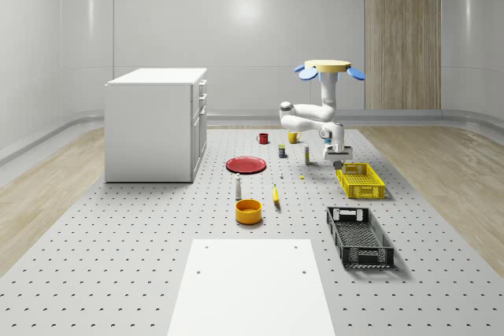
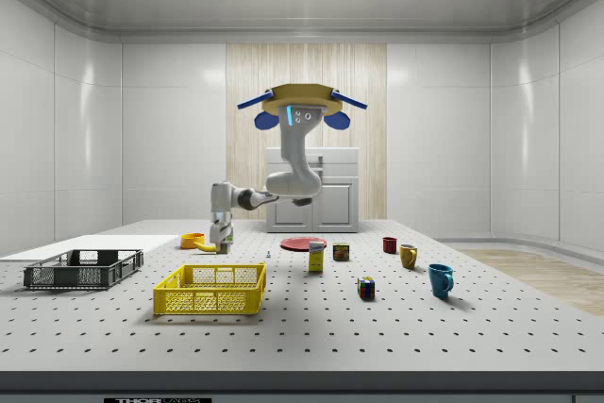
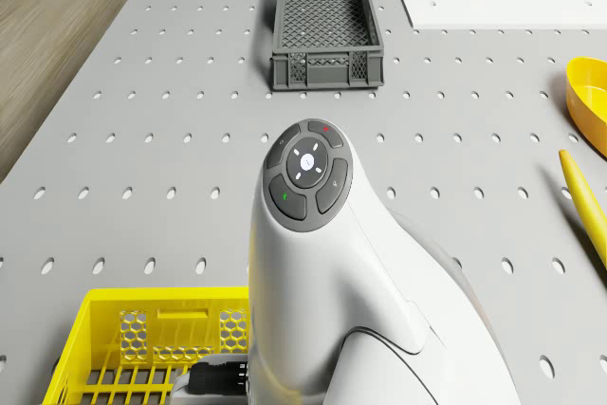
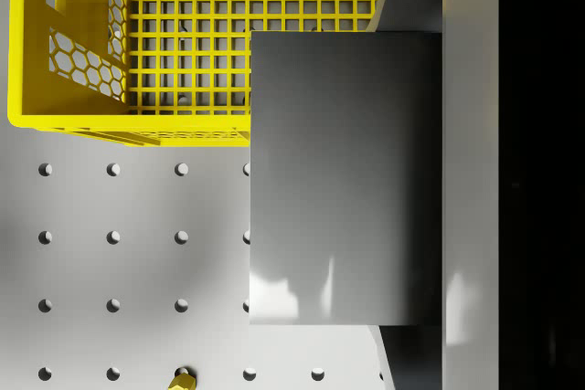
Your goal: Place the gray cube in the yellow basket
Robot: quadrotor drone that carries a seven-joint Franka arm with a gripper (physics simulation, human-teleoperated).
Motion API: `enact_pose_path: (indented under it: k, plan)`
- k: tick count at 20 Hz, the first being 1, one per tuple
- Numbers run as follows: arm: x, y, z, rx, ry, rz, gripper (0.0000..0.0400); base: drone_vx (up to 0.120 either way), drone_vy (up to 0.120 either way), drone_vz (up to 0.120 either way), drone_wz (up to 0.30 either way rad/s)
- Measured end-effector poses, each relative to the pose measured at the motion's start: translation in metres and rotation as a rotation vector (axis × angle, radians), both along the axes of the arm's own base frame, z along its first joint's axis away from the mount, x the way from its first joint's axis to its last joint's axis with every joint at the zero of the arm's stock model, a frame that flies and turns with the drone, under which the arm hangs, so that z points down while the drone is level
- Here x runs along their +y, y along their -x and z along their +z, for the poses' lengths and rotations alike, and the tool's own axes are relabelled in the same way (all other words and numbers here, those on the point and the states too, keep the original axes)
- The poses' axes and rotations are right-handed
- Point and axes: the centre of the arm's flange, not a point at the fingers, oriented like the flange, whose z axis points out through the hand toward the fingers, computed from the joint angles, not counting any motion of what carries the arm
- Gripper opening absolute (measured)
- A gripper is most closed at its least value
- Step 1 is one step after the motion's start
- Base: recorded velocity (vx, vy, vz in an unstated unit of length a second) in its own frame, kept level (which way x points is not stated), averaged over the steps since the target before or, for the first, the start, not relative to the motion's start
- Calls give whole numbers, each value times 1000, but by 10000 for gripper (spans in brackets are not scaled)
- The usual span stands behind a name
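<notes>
The drone (image 1: 329,68) hovers over the far part of the perforated table, its white arm (image 1: 311,120) bent down toward the whole-scene view's right. The gripper (image 1: 339,153) is shut on the gray cube (image 1: 339,164) and holds it just above the far end of the yellow basket (image 1: 360,180). In the wrist view the gray cube (image 4: 343,180) hangs over the basket's rim (image 4: 128,125), partly above the mesh floor and partly above the table. The side view shows the gripper (image 2: 223,239) behind and above the yellow basket (image 2: 209,288).
A black crate (image 1: 360,235) lies nearer than the basket. An orange bowl (image 1: 248,211), a banana (image 1: 276,194), a red plate (image 1: 246,164), mugs and small items stand mid-table. A white cabinet (image 1: 156,123) is at the left, a white board (image 1: 250,285) in front.
</notes>
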Motion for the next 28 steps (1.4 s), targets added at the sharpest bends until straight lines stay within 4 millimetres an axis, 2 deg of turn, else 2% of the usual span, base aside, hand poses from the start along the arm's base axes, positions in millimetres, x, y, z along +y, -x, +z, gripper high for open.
enact_pose_path:
  k: [17, 24, 28]
  plan:
    - [0, 0, 0, 0, 0, 0, 251, 0, 120, 0, 0]
    - [0, 0, 0, 0, 0, 0, 251, 0, 120, -114, 0]
    - [0, 0, 8, 0, 0, 0, 251, 0, 0, 0, 0]
